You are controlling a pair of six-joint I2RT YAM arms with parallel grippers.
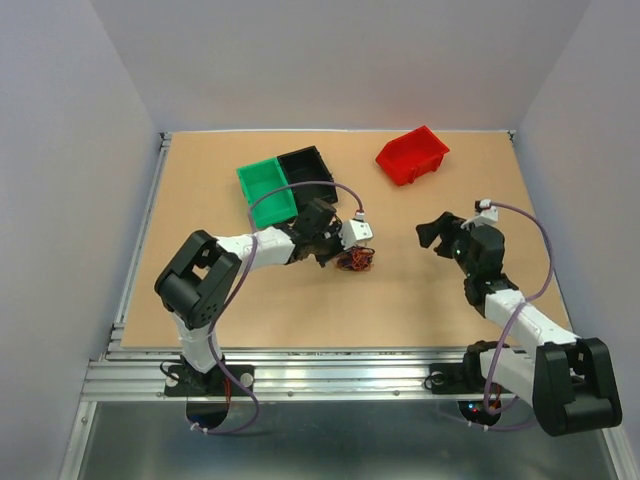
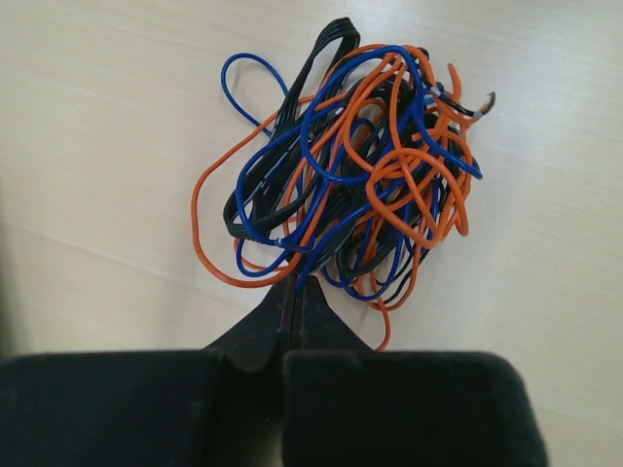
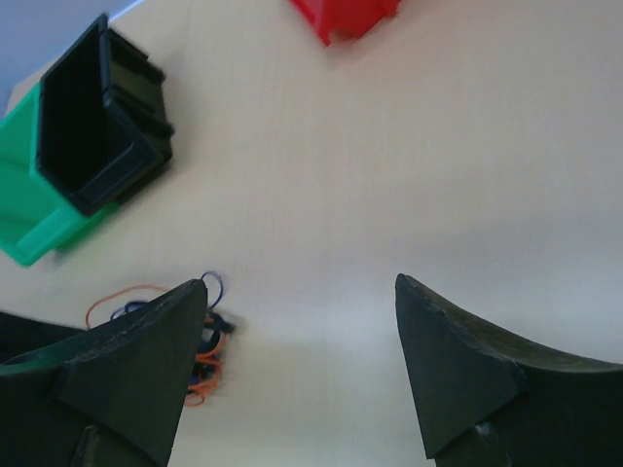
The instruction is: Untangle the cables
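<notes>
The cables (image 2: 370, 175) (a knot of orange, blue and black) lie on the table (image 1: 400, 300) near the green bin (image 1: 247, 185), not in it. The left gripper (image 2: 295, 292) is pinched tight on the knot's edge. The right gripper (image 3: 300, 282) gapes wide, holding nothing. The black bin (image 3: 136, 146) touches the green bin, and the red bin (image 1: 412, 155) sits well apart from it.

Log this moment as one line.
left tool: shut at near edge of cables, grip unconfirmed | right tool: open, empty, over table | cables: one tangle

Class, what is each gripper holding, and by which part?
Left gripper seems to pinch the cables at the tangle's near edge; right gripper holds nothing.
</notes>
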